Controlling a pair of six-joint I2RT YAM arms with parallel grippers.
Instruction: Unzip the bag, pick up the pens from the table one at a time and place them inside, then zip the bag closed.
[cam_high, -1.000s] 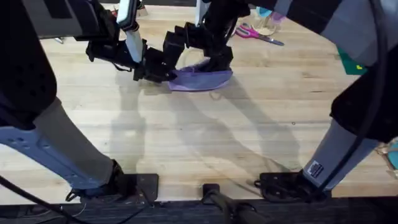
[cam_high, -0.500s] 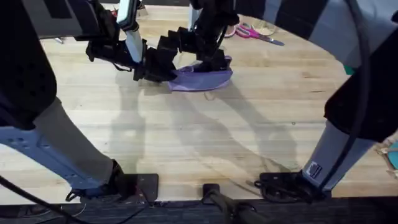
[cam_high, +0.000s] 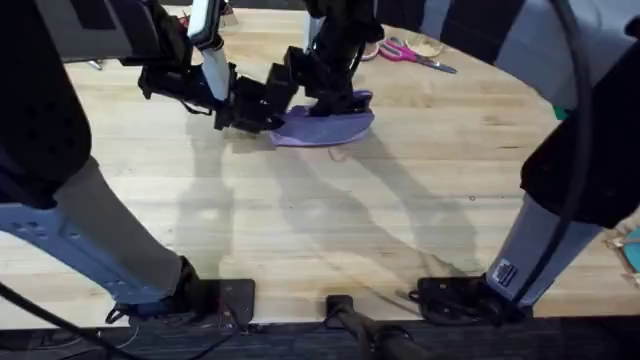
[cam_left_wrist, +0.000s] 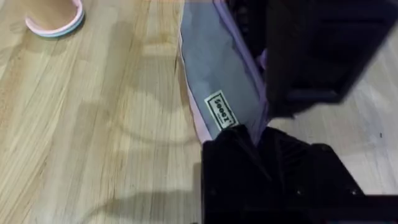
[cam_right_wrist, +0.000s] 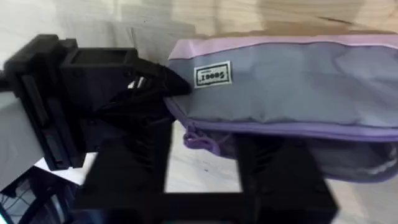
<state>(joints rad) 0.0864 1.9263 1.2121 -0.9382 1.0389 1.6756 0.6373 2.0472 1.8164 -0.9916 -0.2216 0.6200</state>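
Left gripper (cam_high: 262, 112) was pinched shut on the end of the bag (cam_high: 330, 125), its black fingers (cam_right_wrist: 163, 88) closed over the fabric corner just beside the bag's small white label (cam_right_wrist: 213, 74); the same clamp showed in the left wrist view, where the gripper (cam_left_wrist: 252, 140) met the bag (cam_left_wrist: 214, 68) right under that label (cam_left_wrist: 221, 112). Right gripper (cam_high: 335, 95) stood over the bag's end by the left gripper, reaching down from above, with its two fingers (cam_right_wrist: 143, 155) set apart and straddling the bag's lower edge near the purple zipper pull (cam_right_wrist: 200, 140); the fingers sat open with a gap between them, and whether they touched the pull could not be told. Seen from overhead, the bag stood upright on the table (cam_high: 330, 230), lavender with a grey-violet side panel and a lighter purple trim, its long axis running away from the left gripper. In the right wrist view the bag (cam_right_wrist: 292, 87) appeared with a zipper line along its lower side, looking open there. Beyond the bag, on the far side from the arms' bases, a pair of scissors (cam_high: 415, 55) with pink handles lay on the table, well apart from the bag. A pink-rimmed round object (cam_left_wrist: 56, 18) sat on the wood off to the bag's side in the left wrist view.
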